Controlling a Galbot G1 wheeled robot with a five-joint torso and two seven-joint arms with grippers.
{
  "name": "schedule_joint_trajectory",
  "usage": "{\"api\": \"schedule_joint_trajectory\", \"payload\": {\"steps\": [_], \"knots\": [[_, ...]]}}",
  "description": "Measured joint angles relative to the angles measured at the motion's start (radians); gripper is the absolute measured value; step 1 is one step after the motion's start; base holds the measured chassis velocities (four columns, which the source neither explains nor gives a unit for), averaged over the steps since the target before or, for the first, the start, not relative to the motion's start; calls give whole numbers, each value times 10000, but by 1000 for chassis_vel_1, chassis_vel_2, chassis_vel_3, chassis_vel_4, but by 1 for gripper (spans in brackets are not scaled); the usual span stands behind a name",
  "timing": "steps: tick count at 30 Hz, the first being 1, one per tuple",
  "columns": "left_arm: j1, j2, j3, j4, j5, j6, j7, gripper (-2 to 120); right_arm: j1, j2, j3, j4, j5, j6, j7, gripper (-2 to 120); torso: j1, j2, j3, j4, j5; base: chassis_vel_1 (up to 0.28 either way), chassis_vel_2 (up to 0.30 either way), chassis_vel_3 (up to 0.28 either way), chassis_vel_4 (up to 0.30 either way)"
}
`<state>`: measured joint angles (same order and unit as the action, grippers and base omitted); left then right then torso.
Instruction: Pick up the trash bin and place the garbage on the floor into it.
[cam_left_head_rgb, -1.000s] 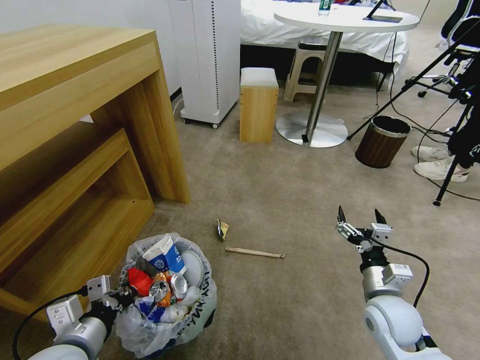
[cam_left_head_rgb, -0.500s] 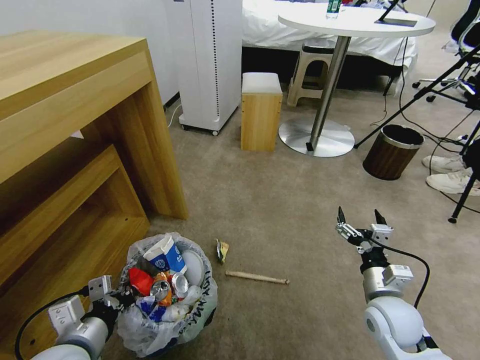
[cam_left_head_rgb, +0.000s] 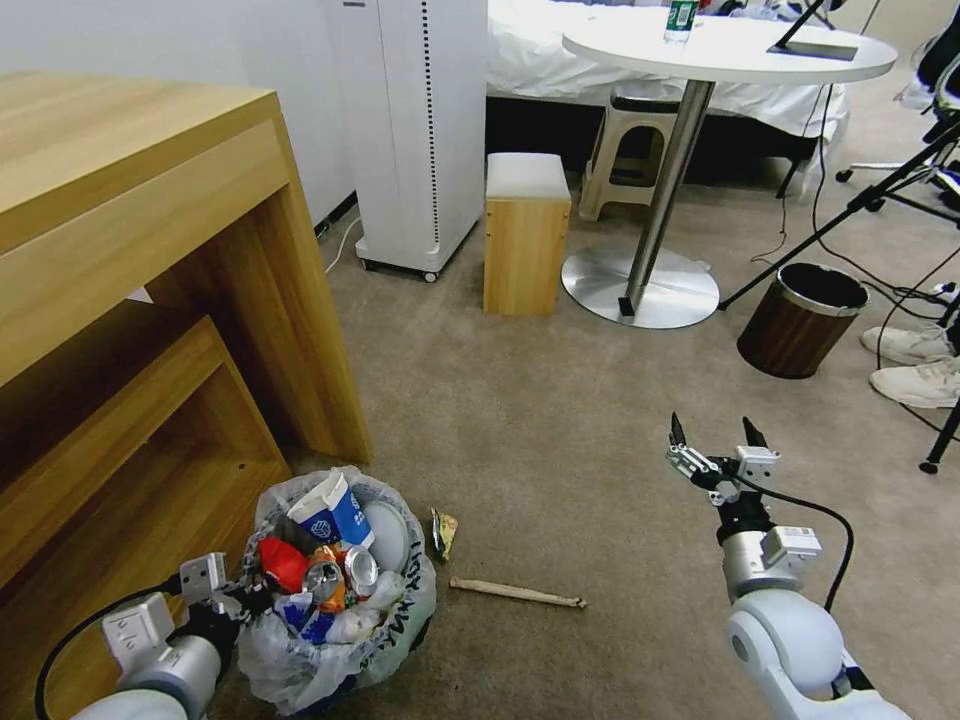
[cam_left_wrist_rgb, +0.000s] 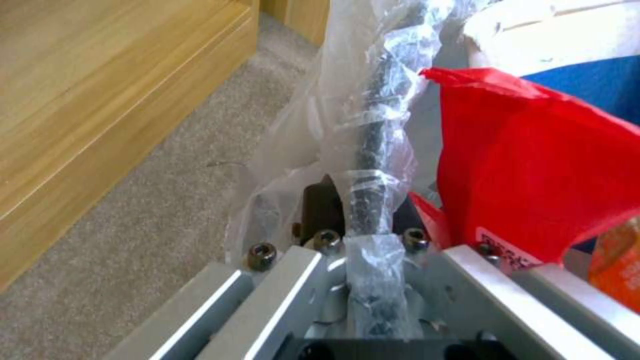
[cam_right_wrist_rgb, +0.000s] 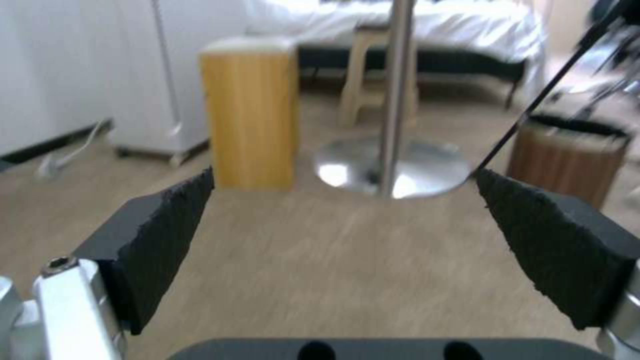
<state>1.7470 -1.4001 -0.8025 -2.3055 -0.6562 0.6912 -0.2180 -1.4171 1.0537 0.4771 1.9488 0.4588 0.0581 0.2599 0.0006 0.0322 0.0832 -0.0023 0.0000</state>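
Pinching the trash bin (cam_left_head_rgb: 335, 590) rim, the left gripper (cam_left_head_rgb: 232, 598) holds mostly collected litter; beside it lie a wrapper (cam_left_head_rgb: 443, 532) and wooden stick (cam_left_head_rgb: 516, 593); right gripper (cam_left_head_rgb: 712, 447) jaws spread.

The right gripper (cam_right_wrist_rgb: 343, 210) holds its two black pads (cam_right_wrist_rgb: 160, 235) spread wide (nothing between them) above beige floor (cam_right_wrist_rgb: 333, 270), facing a wooden box (cam_right_wrist_rgb: 250, 112), a table's metal base (cam_right_wrist_rgb: 393, 172) and a brown bin (cam_right_wrist_rgb: 570, 155).
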Motion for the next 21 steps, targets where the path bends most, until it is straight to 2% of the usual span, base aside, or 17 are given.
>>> {"api": "schedule_joint_trajectory", "payload": {"steps": [1,4,5,7,8,9,11,13,18,21], "knots": [[0,0,0,0,0,0,0,0,0,0,0,0,0,0,0,100,0,0,0,0,0,0,0,0,0],[-24,-33,6,55,32,-7,12,0,94,-476,-81,142,933,-1037,-319,100,0,0,0,-1,0,0,0,0,0],[-24,-33,6,55,32,-7,12,0,94,-476,-81,142,933,-1037,-319,100,0,0,0,-1,0,0,0,0,0],[-48,-63,15,111,71,-36,19,0,217,-851,-115,93,1774,-1729,-1079,100,0,1,0,0,0,0,0,0,0],[-86,-113,27,187,132,-83,37,0,371,-1312,-138,-102,2951,-2544,-2100,100,0,0,1,0,3,0,0,0,0],[-86,-113,27,187,132,-83,37,0,371,-1312,-138,-102,2951,-2544,-2100,100,0,0,1,0,3,0,0,0,0],[-121,-161,45,248,177,-128,46,0,519,-1664,-241,-321,3440,-3107,-2737,100,0,1,0,0,-3,0,0,0,0],[-171,-227,68,315,216,-150,59,0,737,-2056,-552,-678,3430,-3462,-3435,100,0,2,1,0,4,0,0,0,0],[-258,-287,86,446,291,-179,64,0,1069,-2519,-1075,-1061,3305,-4023,-4206,98,0,1,1,1,-1,0,0,0,0],[-349,-359,101,594,366,-227,82,0,1656,-3080,-2016,-1614,2848,-4971,-4763,100,0,1,0,-1,-1,0,0,0,0]]}}
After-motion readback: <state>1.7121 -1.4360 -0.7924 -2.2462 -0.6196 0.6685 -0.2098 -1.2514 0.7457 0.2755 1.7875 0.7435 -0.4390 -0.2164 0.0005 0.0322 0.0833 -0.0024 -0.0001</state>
